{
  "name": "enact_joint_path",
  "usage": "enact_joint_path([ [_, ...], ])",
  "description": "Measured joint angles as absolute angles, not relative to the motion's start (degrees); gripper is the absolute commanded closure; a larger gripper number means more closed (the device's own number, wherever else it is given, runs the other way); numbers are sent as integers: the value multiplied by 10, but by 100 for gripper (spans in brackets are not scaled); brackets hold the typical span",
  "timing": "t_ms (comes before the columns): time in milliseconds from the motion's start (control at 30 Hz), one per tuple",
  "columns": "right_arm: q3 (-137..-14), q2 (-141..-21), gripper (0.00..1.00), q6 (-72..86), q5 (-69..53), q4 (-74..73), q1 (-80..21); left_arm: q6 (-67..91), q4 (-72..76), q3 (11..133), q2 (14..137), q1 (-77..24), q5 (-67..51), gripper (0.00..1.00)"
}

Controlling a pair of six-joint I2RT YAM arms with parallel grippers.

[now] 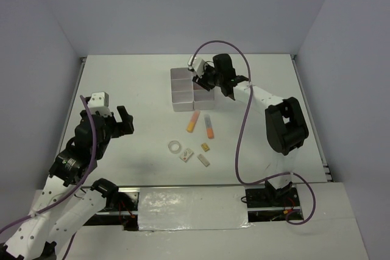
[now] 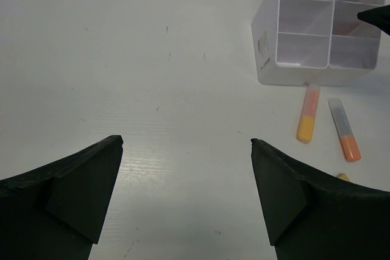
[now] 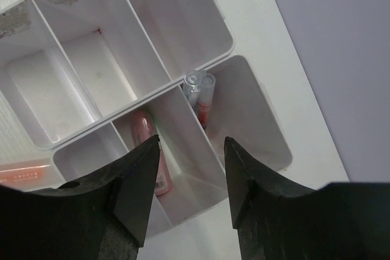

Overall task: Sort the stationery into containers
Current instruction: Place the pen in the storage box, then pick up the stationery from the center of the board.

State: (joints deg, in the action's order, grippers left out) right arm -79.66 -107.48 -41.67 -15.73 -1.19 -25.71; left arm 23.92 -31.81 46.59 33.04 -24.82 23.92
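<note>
Hovering over the containers (image 1: 180, 92), is it, that right gripper (image 3: 192, 143)?

Yes, straight above the block, on the side away from the other arm. Its jaws stand well apart, and nothing is between them.

What lies in the boxes beneath it?

A thin blue pen (image 3: 192, 84) and a red pen (image 3: 203, 111) stand side by side in a corner box, with their clear ends leaning on the top of the partition. In the box next to that one, a peach highlighter (image 3: 148, 144) leans against the wall.

And outside the containers?

Two markers lie on the table (image 1: 134, 77) just beside the block's near wall. One is a yellow-orange highlighter (image 1: 193, 121) and the other a grey-and-orange highlighter (image 1: 209, 126). They lie at an angle to each other and do not touch. Farther from the block on that same near side are four small things close together: a clear tape ring (image 1: 175, 147), a white eraser (image 1: 186, 155), a small yellow piece (image 1: 206, 147) and a second white eraser (image 1: 203, 161). None of them seems to touch another, though they are too small for me to be sure.

Where is the left gripper (image 2: 186, 143)?

It is well apart from the containers, off the side opposite the right arm, and it hangs above the table. Its jaws are spread wide and it has hold of nothing. Its camera faces the block and the two markers beside it.
</note>
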Motion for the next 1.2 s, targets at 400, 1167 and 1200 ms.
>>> enact_joint_path([
  [400,-785,-994,0,-318,-126,-6,-260,239,-318,466,324,-248,243,1],
  [1167,-583,-644,3,80,212,-161,-381,241,-319,466,325,-248,259,1],
  [1200,-566,-639,4,83,185,-166,-381,241,-319,466,325,-248,259,1],
])
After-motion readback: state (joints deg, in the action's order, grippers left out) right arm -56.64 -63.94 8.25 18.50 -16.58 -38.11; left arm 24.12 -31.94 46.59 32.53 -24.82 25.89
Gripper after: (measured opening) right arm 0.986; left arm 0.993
